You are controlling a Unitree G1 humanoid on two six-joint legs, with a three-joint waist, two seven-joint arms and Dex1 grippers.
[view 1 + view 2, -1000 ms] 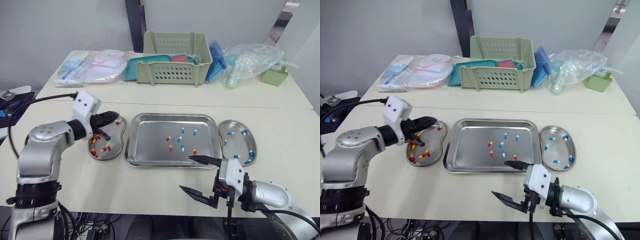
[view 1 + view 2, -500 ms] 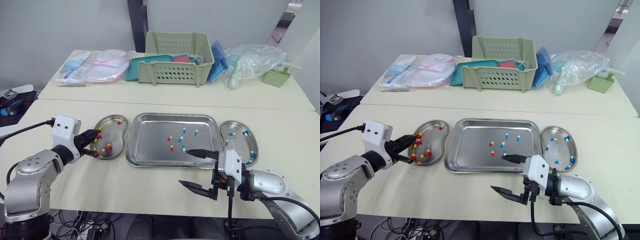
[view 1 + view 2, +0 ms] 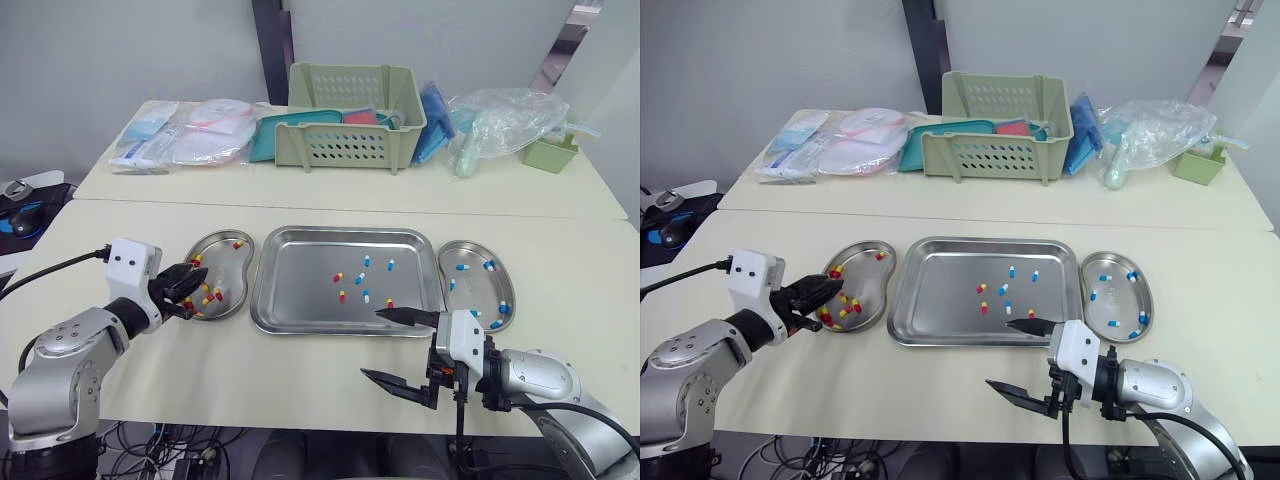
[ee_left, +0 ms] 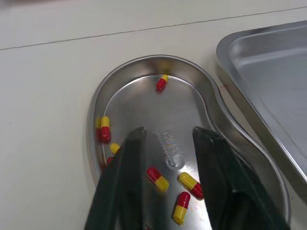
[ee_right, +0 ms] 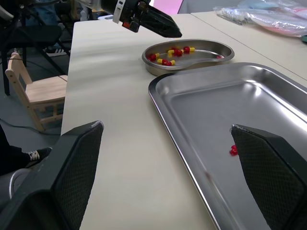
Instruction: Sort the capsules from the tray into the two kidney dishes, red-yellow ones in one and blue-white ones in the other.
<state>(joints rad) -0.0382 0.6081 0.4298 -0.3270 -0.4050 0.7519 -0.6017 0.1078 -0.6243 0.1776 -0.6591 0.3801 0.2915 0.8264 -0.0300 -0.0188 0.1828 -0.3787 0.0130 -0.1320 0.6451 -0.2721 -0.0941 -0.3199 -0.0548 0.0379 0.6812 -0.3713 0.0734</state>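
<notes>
A steel tray (image 3: 300, 285) in the middle of the table holds several loose capsules, red-yellow ones (image 3: 342, 296) and blue-white ones (image 3: 366, 260). The kidney dish (image 3: 228, 268) to its left holds red-yellow capsules (image 4: 157, 178). The kidney dish (image 3: 475, 290) to its right holds blue-white capsules (image 3: 487, 265). My left gripper (image 3: 190, 288) hovers over the near end of the left dish, open, with nothing between its fingers (image 4: 125, 187). My right gripper (image 3: 372, 344) stands wide open and empty at the tray's front right edge.
A green basket (image 3: 350, 118), packets (image 3: 185, 135), a clear plastic bag (image 3: 500, 120) and a small green container (image 3: 548, 153) line the far table. A small wooden chair (image 5: 33, 91) stands beyond the table's left side.
My left arm has drawn back and dropped from above the left dish's far part to its near end. The right gripper stays open near the tray's front edge.
</notes>
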